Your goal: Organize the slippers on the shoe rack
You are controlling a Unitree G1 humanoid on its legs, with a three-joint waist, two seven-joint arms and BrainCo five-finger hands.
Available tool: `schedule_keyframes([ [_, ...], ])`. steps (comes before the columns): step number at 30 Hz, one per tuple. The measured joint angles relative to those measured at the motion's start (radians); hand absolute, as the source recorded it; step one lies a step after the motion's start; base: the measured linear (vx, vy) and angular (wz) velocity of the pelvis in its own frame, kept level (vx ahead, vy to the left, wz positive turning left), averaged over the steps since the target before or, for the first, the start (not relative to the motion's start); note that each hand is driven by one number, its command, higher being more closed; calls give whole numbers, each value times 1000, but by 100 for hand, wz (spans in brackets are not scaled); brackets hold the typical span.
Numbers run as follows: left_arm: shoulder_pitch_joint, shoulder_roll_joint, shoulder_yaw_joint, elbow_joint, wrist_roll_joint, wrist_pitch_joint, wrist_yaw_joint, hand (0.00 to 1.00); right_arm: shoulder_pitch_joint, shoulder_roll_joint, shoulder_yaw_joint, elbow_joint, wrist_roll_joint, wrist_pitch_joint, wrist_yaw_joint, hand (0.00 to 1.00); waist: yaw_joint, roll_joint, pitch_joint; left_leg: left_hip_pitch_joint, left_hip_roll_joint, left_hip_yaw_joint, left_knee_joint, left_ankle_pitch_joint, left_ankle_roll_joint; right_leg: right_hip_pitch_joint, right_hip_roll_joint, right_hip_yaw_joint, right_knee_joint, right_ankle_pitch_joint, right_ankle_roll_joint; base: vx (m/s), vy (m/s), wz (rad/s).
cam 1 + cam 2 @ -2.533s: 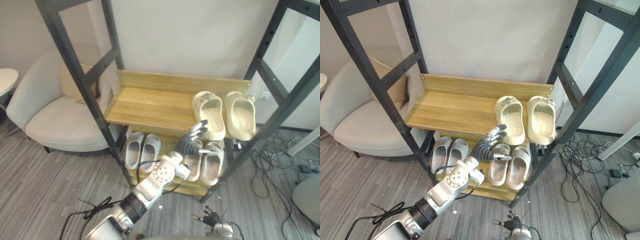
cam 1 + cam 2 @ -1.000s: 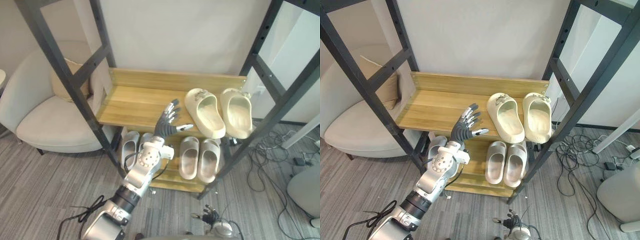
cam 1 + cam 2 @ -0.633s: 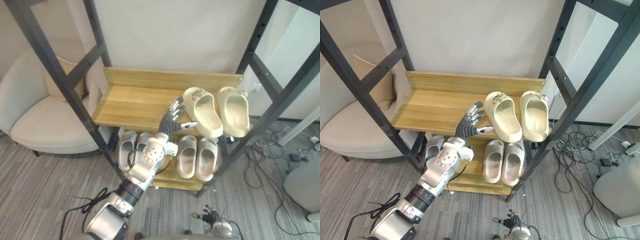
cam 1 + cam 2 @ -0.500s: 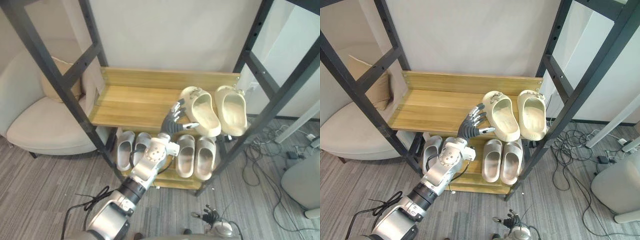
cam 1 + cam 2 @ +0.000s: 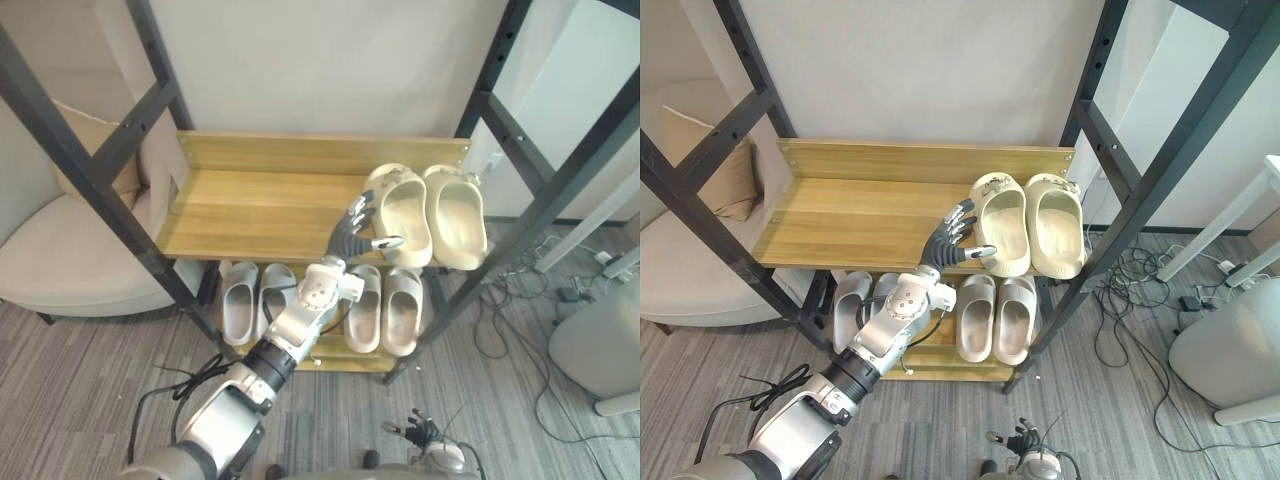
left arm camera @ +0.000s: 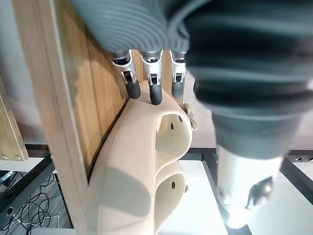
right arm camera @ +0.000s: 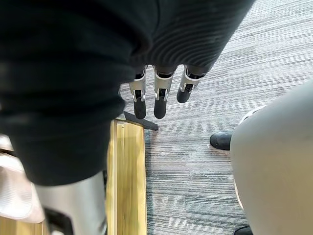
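Two cream slippers (image 5: 455, 215) sit on the upper shelf (image 5: 250, 210); the left hand (image 5: 350, 236), fingers straight and gripping nothing, touches the side of the nearer slipper (image 5: 402, 205). Squaring the pair likely needs a gentle sideways push. The right hand (image 7: 156, 93) hangs loose-fingered.

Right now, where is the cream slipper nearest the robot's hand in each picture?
Left eye view: cream slipper right of centre, beside the left hand.
Right eye view: cream slipper centre-right.
Left wrist view: cream slipper past the fingertips.
Shared landmark: wooden shelf.
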Motion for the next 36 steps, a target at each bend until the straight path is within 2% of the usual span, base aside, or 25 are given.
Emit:
schedule_keyframes([
  [6,-55,-2,3,49,0,-5,38,0,2,0,-38,0,0,0,-3,0,-1,1,0,-13,-3,30,1,-6,4,-27,-2,29,-1,9,4,-23,1,-14],
  [13,-60,21,56,50,1,2,27,0,0,2,-51,0,1,-2,-9,0,-7,5,1,-13,-4,23,1,-6,4,-22,-3,28,3,11,3,0,0,0],
  [19,-46,77,197,47,1,18,13,0,-4,1,-53,0,2,-1,-6,0,-5,14,4,-11,-5,9,1,-4,6,-16,-3,19,3,13,2,-33,-16,3],
  [22,-18,131,281,31,1,19,14,0,-8,-7,-28,0,2,1,-2,0,-4,18,6,-5,-4,-13,1,-1,7,1,-2,-5,4,12,2,-20,-20,19],
  [24,24,172,328,-25,1,19,16,0,-7,-9,-14,0,2,3,3,0,8,22,10,0,-5,-20,1,0,8,10,-3,-13,4,11,3,-21,-8,13],
  [29,99,203,350,-173,1,17,14,0,-11,-16,15,3,1,5,19,0,28,21,11,-1,-15,-60,1,7,15,25,-12,-49,4,6,8,-28,-4,23],
  [32,182,192,331,-331,-2,4,7,0,-20,-19,39,12,1,8,20,0,35,21,11,0,-23,-75,0,10,20,36,-18,-62,4,4,9,-14,7,16],
  [36,271,165,240,-492,-45,-26,-59,0,-22,-19,53,20,0,13,22,0,66,20,11,1,-29,-95,-1,15,24,50,-24,-84,4,2,8,-28,2,16],
])
